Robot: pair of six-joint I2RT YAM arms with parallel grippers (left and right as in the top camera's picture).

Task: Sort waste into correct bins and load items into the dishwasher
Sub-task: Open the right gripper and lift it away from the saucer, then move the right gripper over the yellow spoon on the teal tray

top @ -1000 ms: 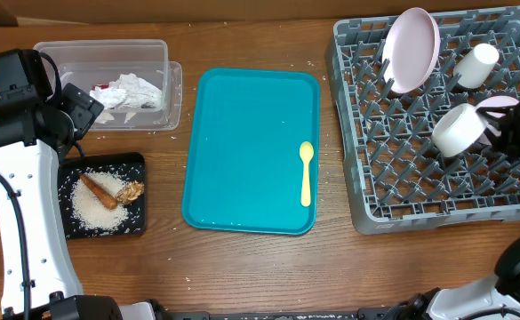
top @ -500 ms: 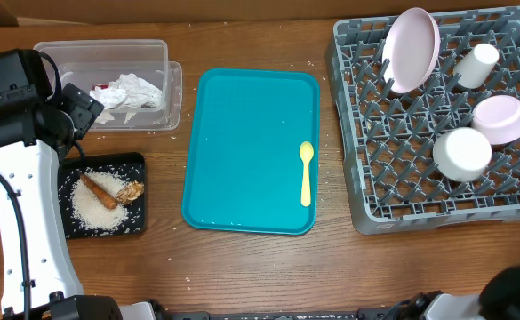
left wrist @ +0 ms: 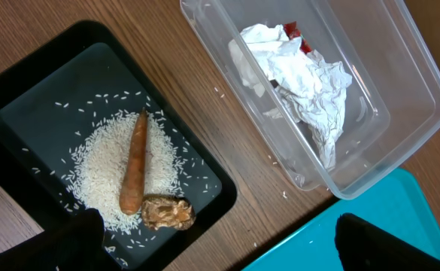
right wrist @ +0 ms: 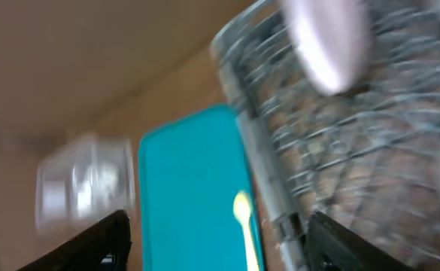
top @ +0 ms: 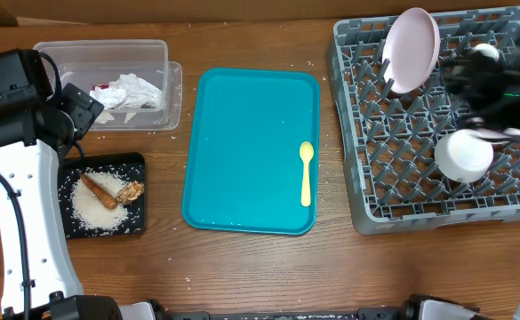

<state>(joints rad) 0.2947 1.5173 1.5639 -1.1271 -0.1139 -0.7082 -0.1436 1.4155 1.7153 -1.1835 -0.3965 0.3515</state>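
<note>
I have the left gripper (left wrist: pixel 223 245) hanging released over the left side of the table (top: pixel 242 267), its dark fingertips (left wrist: pixel 73 239) spread wide with nothing between them. Below it the black tray (left wrist: pixel 24 98) holds a heap of rice (left wrist: pixel 99 169). The carrot stick (left wrist: pixel 135 172) lies across the heap, and the brown lump (left wrist: pixel 167 213) touches the stick's thick end. Just beside the tray, the clear tub (left wrist: pixel 400 98) holds the crumpled napkin (left wrist: pixel 310 83), with the red wrapper (left wrist: pixel 293 30) peeking out from under it. On the teal tray (top: pixel 242 133) in the middle, the yellow spoon (top: pixel 306 173) lies alone near the right edge, its bowl end toward the far side. The dish rack (top: pixel 375 196) on the right carries the pink plate (top: pixel 411 49) standing on edge and the white bowl (top: pixel 464 156) among the pegs. The right arm (top: pixel 500 89) is a dark smear above the rack, so I cannot make out what lies under it. In the blurred wrist view the right gripper (right wrist: pixel 220 245) is released, its fingers apart and holding nothing.
</note>
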